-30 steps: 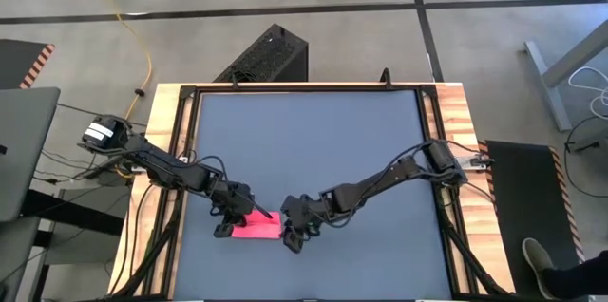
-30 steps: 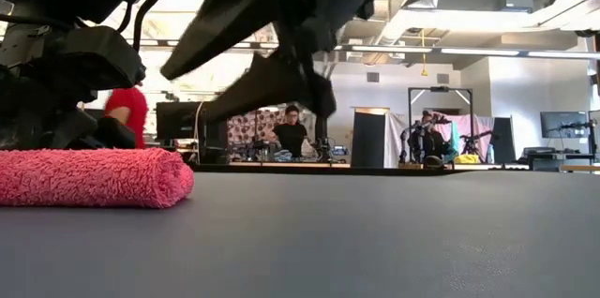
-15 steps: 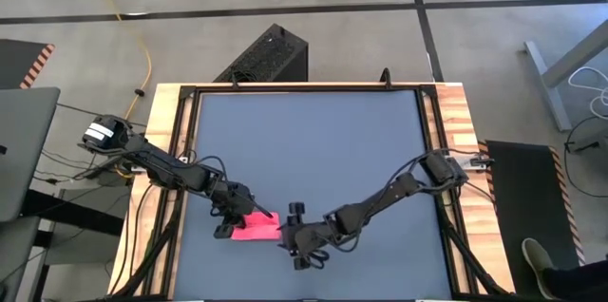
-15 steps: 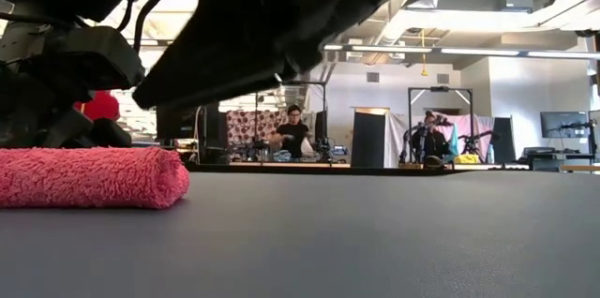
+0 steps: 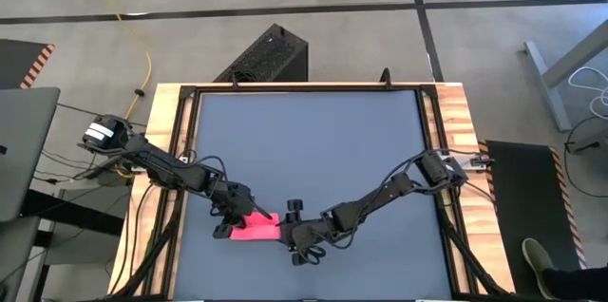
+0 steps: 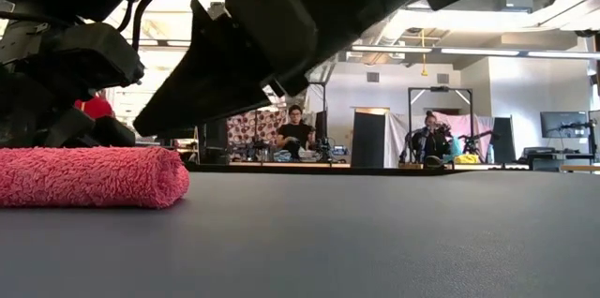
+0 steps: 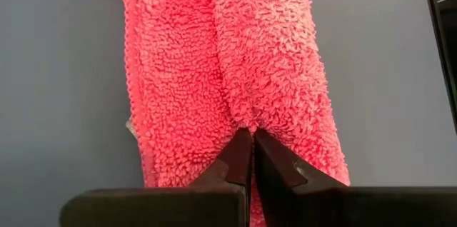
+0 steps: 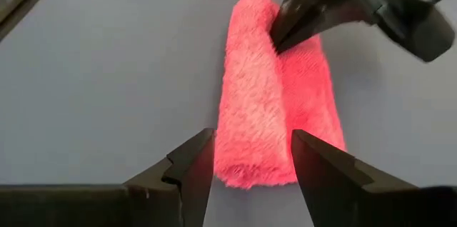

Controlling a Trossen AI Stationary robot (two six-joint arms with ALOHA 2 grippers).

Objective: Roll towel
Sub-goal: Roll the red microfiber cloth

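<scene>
The pink-red towel [image 5: 253, 227] lies on the dark table near its front edge, partly rolled: a thick roll [image 7: 275, 63] beside a flat strip [image 7: 171, 77]. It also shows in the low view [image 6: 89, 178]. My left gripper [image 5: 249, 215] is shut, its tips in the crease between roll and strip. My right gripper [image 5: 296, 234] is open just off the towel's right end, and its fingers [image 8: 191, 166] stand either side of that end [image 8: 257, 170] without touching it. My left gripper meets the towel in the crease [image 7: 246, 121] between the roll and the flat strip, near one end. The two fingers are together, slanting down from the table's left and far side, and a small pucker of cloth runs into their tips. The towel lies on the table.
The table's dark mat [image 5: 313, 141] lies bare behind the towel. Wooden side rails [image 5: 166, 131] and a black frame border it. People stand in the room far beyond the table [image 6: 295, 134].
My right gripper has swung down toward the table's near edge and turned, so that its open fingers now face the towel's right end. The towel and my left gripper have stayed where they were.
</scene>
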